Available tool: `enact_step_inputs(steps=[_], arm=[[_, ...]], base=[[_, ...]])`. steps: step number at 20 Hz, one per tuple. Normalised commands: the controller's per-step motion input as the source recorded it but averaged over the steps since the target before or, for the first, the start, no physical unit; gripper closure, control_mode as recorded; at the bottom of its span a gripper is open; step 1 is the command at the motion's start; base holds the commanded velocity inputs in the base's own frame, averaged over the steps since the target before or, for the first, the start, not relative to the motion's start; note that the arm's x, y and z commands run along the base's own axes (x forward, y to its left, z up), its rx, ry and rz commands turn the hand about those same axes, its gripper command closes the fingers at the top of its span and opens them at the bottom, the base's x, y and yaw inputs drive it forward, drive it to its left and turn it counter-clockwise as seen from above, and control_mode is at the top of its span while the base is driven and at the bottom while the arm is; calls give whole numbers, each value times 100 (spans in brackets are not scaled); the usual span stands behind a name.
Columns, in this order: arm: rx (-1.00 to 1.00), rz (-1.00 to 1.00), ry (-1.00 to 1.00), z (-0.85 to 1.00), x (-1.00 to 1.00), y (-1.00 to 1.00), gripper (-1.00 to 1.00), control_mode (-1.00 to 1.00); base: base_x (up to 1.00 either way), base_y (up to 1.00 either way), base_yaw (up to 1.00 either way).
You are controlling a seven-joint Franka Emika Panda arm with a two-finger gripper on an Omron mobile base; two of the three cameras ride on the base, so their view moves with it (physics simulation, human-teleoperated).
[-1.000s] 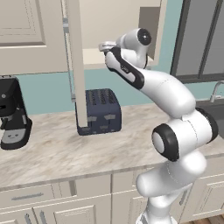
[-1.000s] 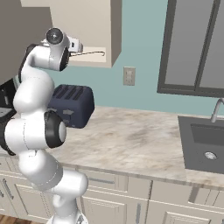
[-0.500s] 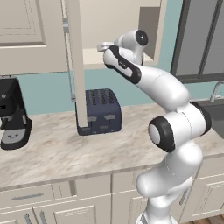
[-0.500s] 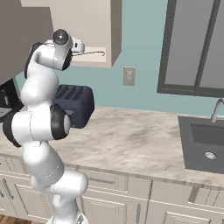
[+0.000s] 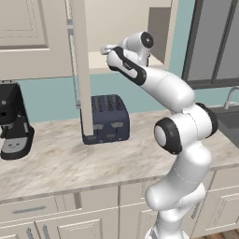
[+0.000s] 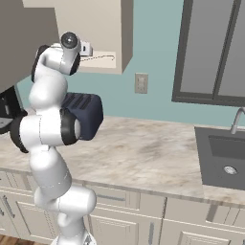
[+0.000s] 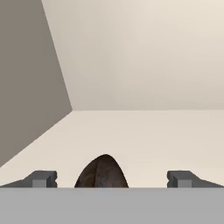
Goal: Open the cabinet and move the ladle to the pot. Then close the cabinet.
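Note:
The upper cabinet (image 5: 126,28) stands open, its door (image 5: 82,70) swung out and seen edge-on. On its shelf (image 7: 148,135) lies the black ladle: its thin handle (image 6: 103,57) runs to the right in the right base view. In the hand view its dark round bowl (image 7: 103,173) sits between the two fingertips (image 7: 41,178), touching neither. My gripper (image 7: 113,180) is open, reaching in over the shelf's front edge (image 5: 104,48). The pot is out of view.
A dark blue toaster (image 5: 105,119) stands on the marble counter (image 5: 70,158) under the cabinet, and the open door hangs in front of its left side. A black coffee machine (image 5: 14,121) is at the far left. The sink (image 6: 225,158) with its faucet lies to the right.
The arm's elbow has swung up and the hand has pushed a little deeper into the cabinet over the ladle. The jaws have stayed wide open.

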Motion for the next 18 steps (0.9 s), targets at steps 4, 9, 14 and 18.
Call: enact_step_inputs(steps=[4,9,14,18], arm=[[0,1,0,-8,25,14,-100,-100],[0,2,0,-15,13,9,100,-100],[0,1,0,-25,0,-6,100,-100],[0,0,1,-34,-26,-37,100,-100]], base=[[0,0,0],[0,0,0],[0,0,0],[0,0,0]])
